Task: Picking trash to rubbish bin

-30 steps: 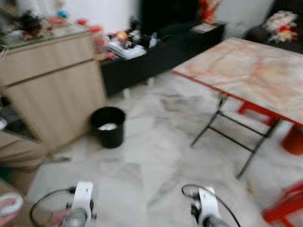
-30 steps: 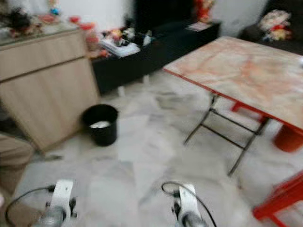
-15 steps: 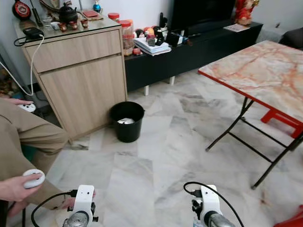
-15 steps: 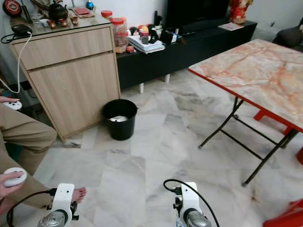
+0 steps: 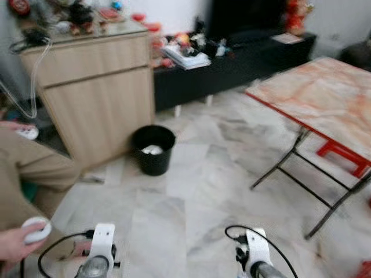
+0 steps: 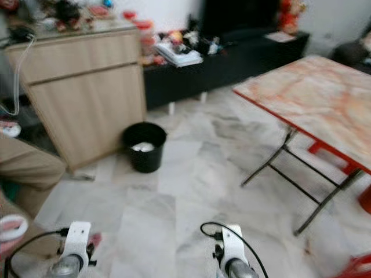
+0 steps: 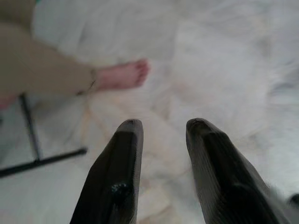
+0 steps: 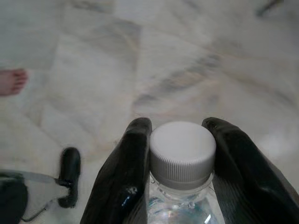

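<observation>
A black rubbish bin [image 5: 153, 149] stands on the marble floor in front of a wooden cabinet, with something pale inside it. In the right wrist view my right gripper [image 8: 182, 140] is shut on a clear plastic bottle with a white ribbed cap [image 8: 182, 149], held between its two black fingers. My left gripper [image 7: 163, 135] hangs open over the floor with nothing between its fingers. Both silver wrists show at the bottom of the eye views, the left wrist [image 5: 99, 250] and the right wrist [image 5: 254, 255], well short of the bin.
A wooden cabinet [image 5: 95, 87] stands behind the bin, and a low black TV bench [image 5: 232, 55] runs along the back. A folding table with a marbled orange top [image 5: 324, 101] stands at the right. A seated person [image 5: 29, 174] is at the left, bare foot [image 7: 124, 74] near my left gripper.
The camera has shifted a little and the picture is blurred again; the bin sits in about the same place in view. Both grippers hold as before.
</observation>
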You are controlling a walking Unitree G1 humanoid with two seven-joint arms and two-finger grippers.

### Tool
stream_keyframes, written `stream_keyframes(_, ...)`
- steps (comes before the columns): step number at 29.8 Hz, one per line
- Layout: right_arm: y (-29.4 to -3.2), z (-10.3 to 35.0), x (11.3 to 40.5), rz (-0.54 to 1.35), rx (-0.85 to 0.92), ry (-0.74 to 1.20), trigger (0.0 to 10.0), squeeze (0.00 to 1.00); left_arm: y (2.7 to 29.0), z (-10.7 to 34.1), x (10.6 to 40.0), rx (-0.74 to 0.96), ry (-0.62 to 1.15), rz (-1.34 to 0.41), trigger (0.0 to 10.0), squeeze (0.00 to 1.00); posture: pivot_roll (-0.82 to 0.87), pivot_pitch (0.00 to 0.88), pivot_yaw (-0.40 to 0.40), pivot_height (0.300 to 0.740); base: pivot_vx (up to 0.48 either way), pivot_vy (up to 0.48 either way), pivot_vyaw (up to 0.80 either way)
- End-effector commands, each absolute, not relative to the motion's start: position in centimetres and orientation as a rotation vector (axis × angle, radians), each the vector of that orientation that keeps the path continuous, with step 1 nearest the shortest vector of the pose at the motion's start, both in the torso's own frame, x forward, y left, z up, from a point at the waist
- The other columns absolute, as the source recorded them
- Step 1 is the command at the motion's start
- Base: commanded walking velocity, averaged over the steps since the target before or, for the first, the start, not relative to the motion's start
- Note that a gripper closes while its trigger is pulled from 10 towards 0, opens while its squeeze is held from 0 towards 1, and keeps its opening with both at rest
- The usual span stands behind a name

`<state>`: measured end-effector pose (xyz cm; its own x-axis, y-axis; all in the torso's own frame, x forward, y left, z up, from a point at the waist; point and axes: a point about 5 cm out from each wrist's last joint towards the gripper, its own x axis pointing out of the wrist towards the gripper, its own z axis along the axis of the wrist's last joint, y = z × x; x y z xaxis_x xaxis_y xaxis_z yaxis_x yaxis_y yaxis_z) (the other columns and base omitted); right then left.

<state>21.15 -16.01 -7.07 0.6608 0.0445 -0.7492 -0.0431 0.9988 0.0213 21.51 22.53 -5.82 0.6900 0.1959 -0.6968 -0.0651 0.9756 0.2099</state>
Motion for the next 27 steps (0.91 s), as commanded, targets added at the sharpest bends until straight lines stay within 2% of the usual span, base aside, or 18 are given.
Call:
stream_keyframes(1, -16.46, -7.01, 21.15, 0.029, 0.011, 0.833, 10.0, 0.0, 22.21, -5.69, 21.84, 0.168, 0.786, 0.143, 10.0, 0.0, 0.06, 0.048, -0.06, 0.74, 0.431, 0.0, 0.68)
stream_keyframes(27, -15.98, -6.86, 21.44, 0.048, 0.012, 0.826, 10.0, 0.0, 22.58, -5.55, 21.92, 0.171, 0.781, 0.153, 10.0, 0.0, 0.07, 0.055, -0.055, 0.74, 0.442, 0.0, 0.0)
